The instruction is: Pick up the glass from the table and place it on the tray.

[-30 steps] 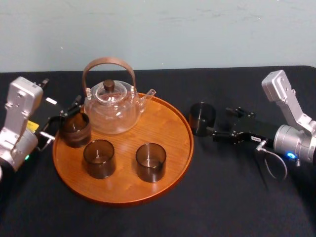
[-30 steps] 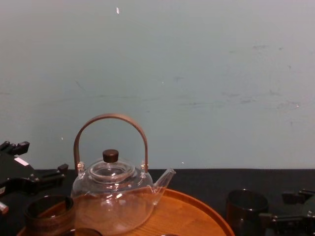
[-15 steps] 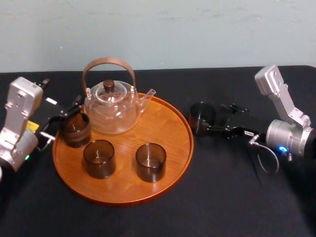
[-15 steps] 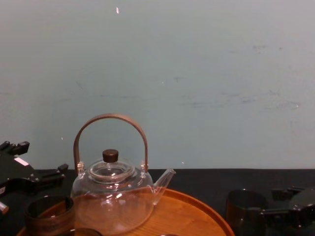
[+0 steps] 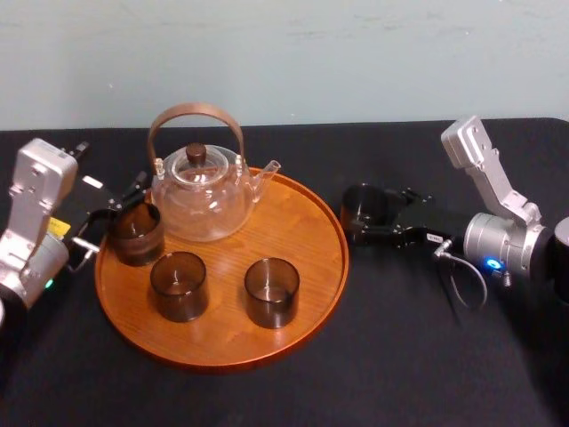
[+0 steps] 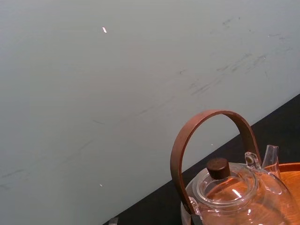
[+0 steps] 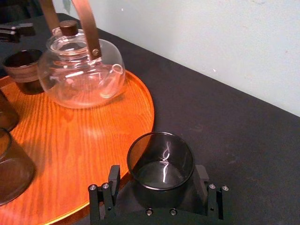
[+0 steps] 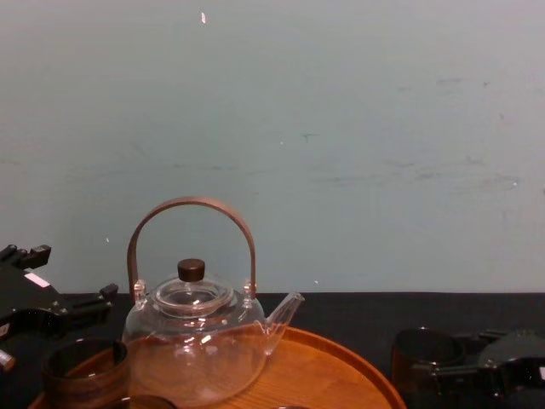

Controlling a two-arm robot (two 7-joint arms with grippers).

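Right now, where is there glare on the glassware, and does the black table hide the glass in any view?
Right wrist view: white glare streaks inside the glass, between the open right gripper's fingers, and on the teapot. Head view: the glass is dark against the black table, its rim faint. Chest view: glints on the teapot; the glass nearly merges with the table.

You face a pale blue-green wall (image 8: pixel 341 102) behind a table (image 5: pixel 400 356) under a black cloth. The wall has faint marks (image 8: pixel 426 177), maybe scuffs, and one white speck (image 8: pixel 203 17).
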